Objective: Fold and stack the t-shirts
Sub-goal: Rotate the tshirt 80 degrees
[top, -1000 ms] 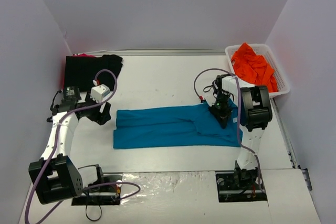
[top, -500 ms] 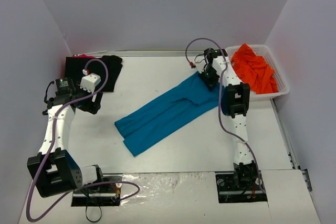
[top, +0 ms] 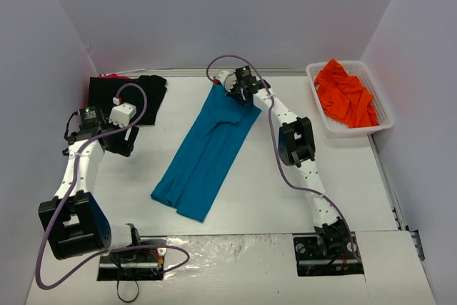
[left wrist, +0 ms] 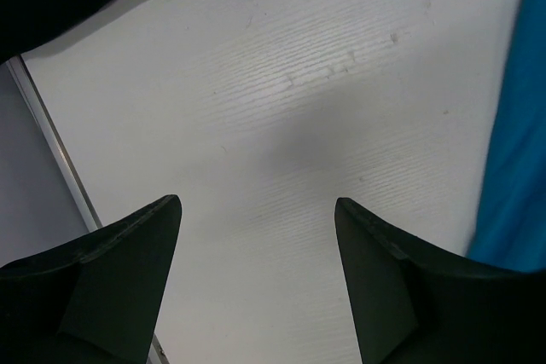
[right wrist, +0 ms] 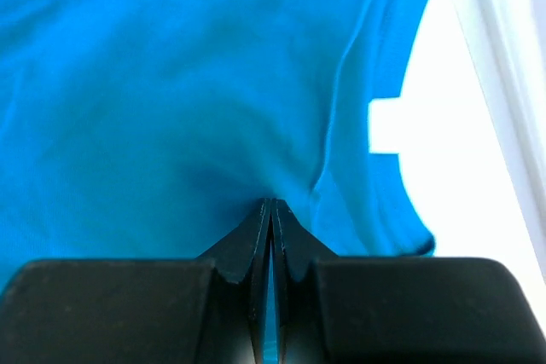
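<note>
The teal-blue t-shirt (top: 206,151) lies as a long folded strip slanting from the far middle of the table down to the near left. My right gripper (top: 241,93) is stretched to the strip's far end and is shut on the teal-blue t-shirt (right wrist: 171,100), cloth pinched between its closed jaws (right wrist: 271,204). My left gripper (left wrist: 256,210) is open over bare table, with the teal edge (left wrist: 516,176) at its right. A black t-shirt (top: 125,96) lies folded at the far left, behind the left gripper (top: 118,141). Orange t-shirts (top: 345,92) are heaped at the far right.
A white slotted basket (top: 385,112) at the far right holds the orange heap. White walls close in the table on three sides. A metal rail (left wrist: 51,142) runs along the left table edge.
The right arm has swung the teal-blue t-shirt's end from the right middle to the far middle, turning the strip from level to steeply slanted. The left gripper drew back slightly to the left.
</note>
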`<act>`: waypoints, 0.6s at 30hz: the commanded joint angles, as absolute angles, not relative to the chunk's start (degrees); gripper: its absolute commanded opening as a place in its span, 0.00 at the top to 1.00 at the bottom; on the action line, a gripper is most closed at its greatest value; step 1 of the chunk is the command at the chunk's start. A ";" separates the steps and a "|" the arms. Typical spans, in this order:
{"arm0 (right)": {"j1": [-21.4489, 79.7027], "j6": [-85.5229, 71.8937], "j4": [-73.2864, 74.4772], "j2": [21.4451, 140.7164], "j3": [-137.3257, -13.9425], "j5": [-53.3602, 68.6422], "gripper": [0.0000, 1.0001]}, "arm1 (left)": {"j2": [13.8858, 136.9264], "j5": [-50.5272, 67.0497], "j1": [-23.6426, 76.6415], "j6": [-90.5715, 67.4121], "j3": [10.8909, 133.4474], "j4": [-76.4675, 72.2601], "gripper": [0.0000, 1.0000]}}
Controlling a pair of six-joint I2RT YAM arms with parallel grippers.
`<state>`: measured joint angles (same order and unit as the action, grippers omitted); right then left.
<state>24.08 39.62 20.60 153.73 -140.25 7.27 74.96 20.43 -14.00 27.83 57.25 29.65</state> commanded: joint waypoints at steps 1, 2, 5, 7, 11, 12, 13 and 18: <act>23.29 41.57 12.50 154.69 -140.01 2.48 1.00 | 74.18 20.13 -14.41 27.16 57.74 28.39 0.29; 23.29 42.01 11.96 154.77 -140.01 2.20 1.00 | 74.27 20.47 -14.41 27.25 57.83 28.39 0.28; 23.29 43.59 7.92 155.47 -139.66 0.18 1.00 | 74.18 21.35 -14.41 26.63 58.09 28.30 0.29; 23.29 44.12 4.59 156.61 -139.75 -2.63 1.00 | 74.01 21.80 -14.41 26.63 58.27 28.48 0.29; 22.68 45.17 -0.08 158.20 -139.75 -4.03 1.00 | 73.39 21.45 -14.50 26.72 58.45 28.74 0.29; 22.68 45.09 -2.96 158.46 -139.05 -5.78 1.00 | 73.04 21.18 -14.50 26.89 58.45 28.83 0.29; 22.68 45.17 -5.86 158.73 -138.78 -7.28 1.00 | 72.86 21.01 -14.41 26.89 58.36 28.57 0.29; 23.55 48.51 -13.87 157.77 -135.19 -17.27 1.00 | 71.81 20.47 -14.59 26.81 56.43 26.72 0.29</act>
<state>22.48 46.02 -4.99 158.82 -136.46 -8.86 74.26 20.67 -14.00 27.57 57.01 28.73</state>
